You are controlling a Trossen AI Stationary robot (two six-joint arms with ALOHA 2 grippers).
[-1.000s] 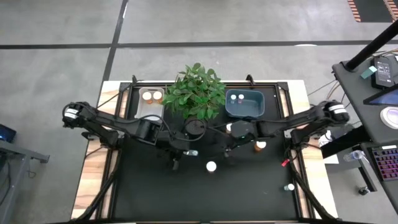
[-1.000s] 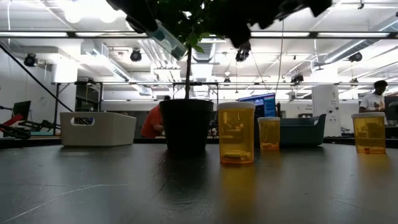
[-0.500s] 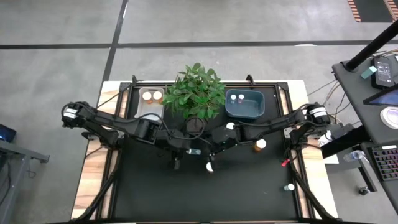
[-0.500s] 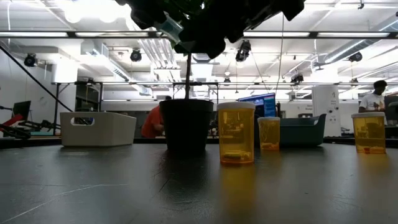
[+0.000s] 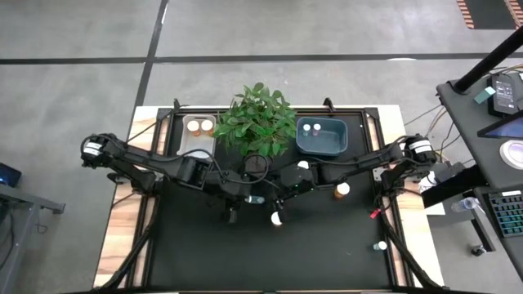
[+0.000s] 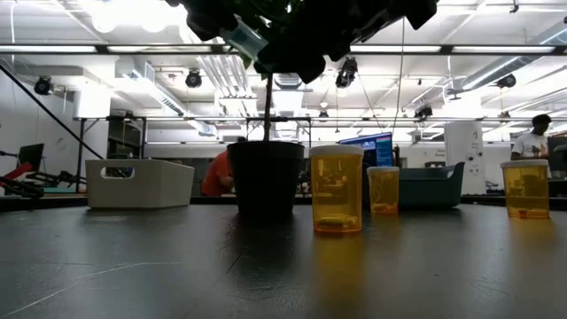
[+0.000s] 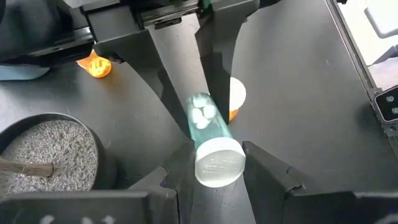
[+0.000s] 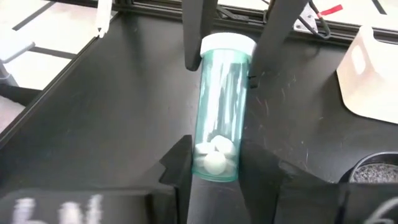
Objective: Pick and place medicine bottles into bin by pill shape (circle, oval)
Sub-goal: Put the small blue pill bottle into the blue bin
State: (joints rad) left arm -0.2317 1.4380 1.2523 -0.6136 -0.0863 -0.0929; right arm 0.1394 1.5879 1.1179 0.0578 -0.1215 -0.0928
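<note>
A pale teal bottle (image 7: 208, 134) with a white cap and white round pills is held in the air between both grippers; it also shows in the low view (image 6: 242, 40). My left gripper (image 7: 217, 167) is shut on its cap end, in front of the plant pot (image 5: 256, 166). My right gripper (image 8: 214, 167) is shut on its bottom end, facing the left one (image 5: 271, 196). Amber bottles with white caps stand on the black mat (image 5: 278, 219) (image 5: 341, 189). My left gripper pinches the bottle's white cap (image 7: 217, 163) between its two fingers, which lie across the bottle. The bottle is lifted clear of the mat and tilted. My right gripper pinches the bottle's bottom end (image 8: 214, 158), where the pills lie, between its two fingers, coming from the table's right side.
The leafy plant (image 5: 260, 122) stands at the far middle. A white bin (image 5: 198, 131) to its left and a blue bin (image 5: 321, 137) to its right each hold two bottles. A small bottle (image 5: 380, 245) is on the black mat at the near right.
My right gripper has gone toward the table's left edge, up to the bottle in my left gripper, and its fingers now stand on the bottle's bottom end. The bottle has stayed in the air at about the same place.
</note>
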